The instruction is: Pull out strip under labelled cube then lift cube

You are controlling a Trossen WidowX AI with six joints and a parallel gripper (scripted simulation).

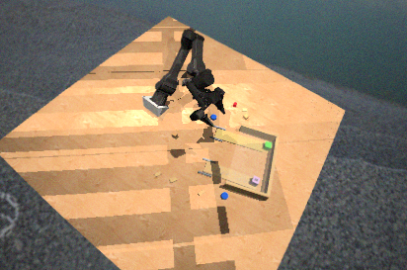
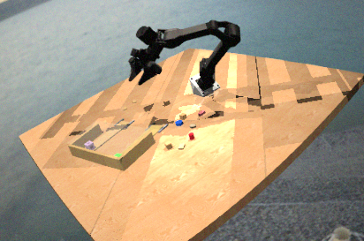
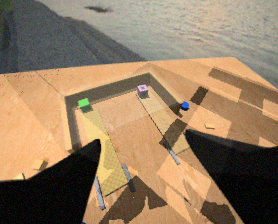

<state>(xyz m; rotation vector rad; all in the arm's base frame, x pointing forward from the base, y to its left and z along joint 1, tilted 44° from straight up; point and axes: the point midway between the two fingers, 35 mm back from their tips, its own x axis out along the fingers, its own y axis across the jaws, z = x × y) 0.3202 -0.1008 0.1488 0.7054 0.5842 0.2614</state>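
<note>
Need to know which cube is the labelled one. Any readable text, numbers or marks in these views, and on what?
No readable text in any view.
Purple cube: faint darker mark on its top face, too small and blurred to read.
Green cube: plain, no mark visible.
Strips, tray wall, loose blocks: nothing written.

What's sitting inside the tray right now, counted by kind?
Strips: 2 (the strip under green, the strip under purple)
Cubes: 2 (green cube, purple cube)
Total in the tray: 4
</note>
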